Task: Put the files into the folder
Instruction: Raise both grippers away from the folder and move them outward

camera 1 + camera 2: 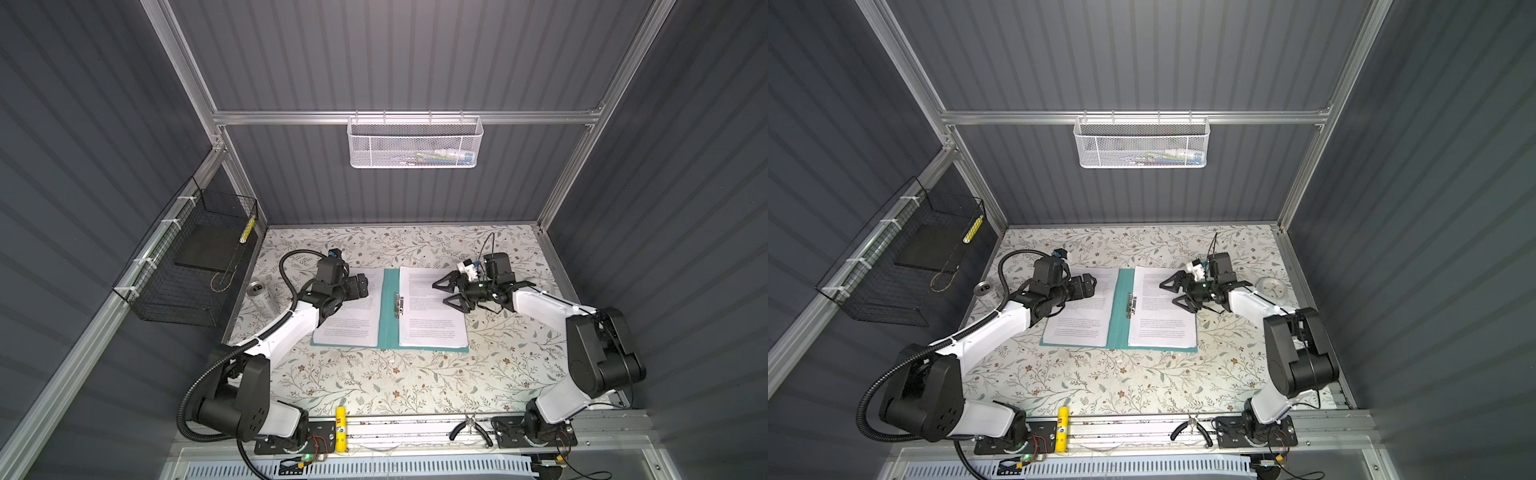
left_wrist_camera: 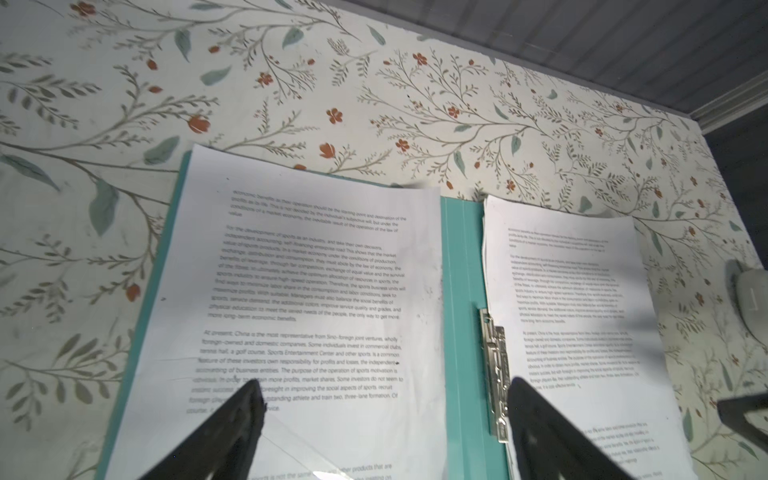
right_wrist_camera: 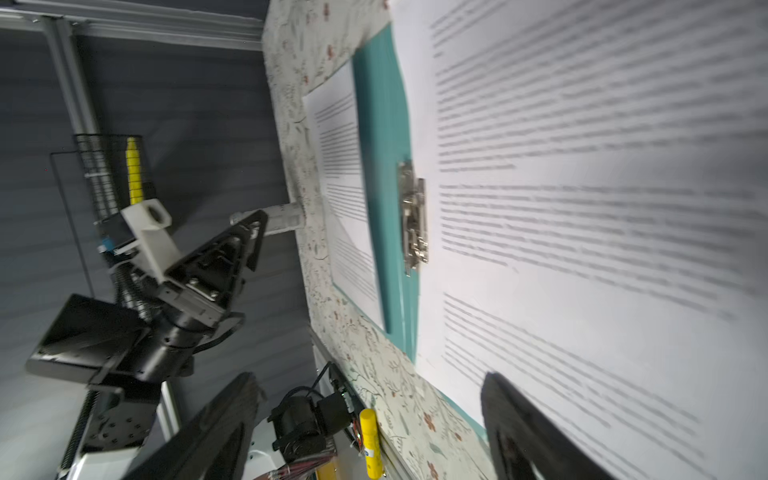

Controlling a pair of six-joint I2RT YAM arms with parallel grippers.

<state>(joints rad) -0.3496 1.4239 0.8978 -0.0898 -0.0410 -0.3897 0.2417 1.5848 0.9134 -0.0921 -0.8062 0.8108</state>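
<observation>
Open teal folder [image 1: 388, 328] (silver clip [image 1: 399, 305]), printed files [image 1: 432, 320] on both halves

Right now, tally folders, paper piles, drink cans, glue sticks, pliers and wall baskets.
Folders: 1
Paper piles: 2
Drink cans: 1
Glue sticks: 1
Pliers: 1
Wall baskets: 2
Total: 8

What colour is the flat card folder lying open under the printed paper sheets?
The flat card folder is teal-green, clearest in the left wrist view.
</observation>
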